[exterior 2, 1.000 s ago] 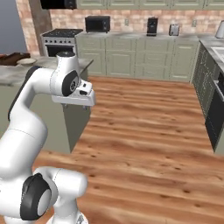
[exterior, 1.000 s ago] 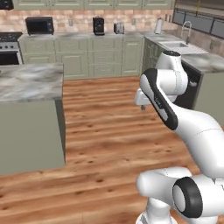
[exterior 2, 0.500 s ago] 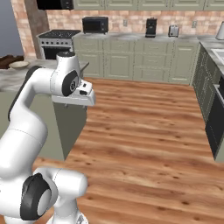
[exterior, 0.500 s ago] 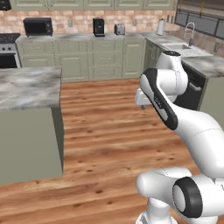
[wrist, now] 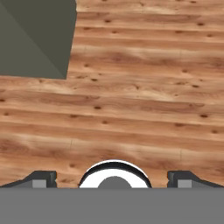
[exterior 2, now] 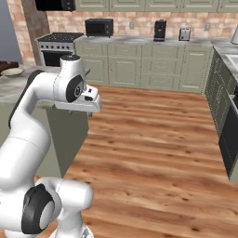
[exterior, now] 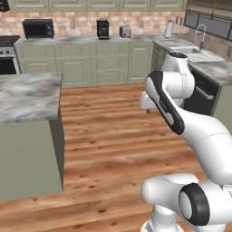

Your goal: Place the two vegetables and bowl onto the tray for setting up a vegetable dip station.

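Pincer (wrist: 113,181) hanging wide open and empty over wooden floor (wrist: 144,100); bowl (exterior 2: 11,72) sitting on marble table (exterior: 27,93); no legible writing showing on anything.

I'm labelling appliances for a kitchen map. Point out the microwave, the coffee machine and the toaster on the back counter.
microwave (exterior: 38,29), left base view, middle of its dark door.
coffee machine (exterior: 103,29), left base view, centre of its black body.
toaster (exterior: 124,31), left base view, middle of its silver side.
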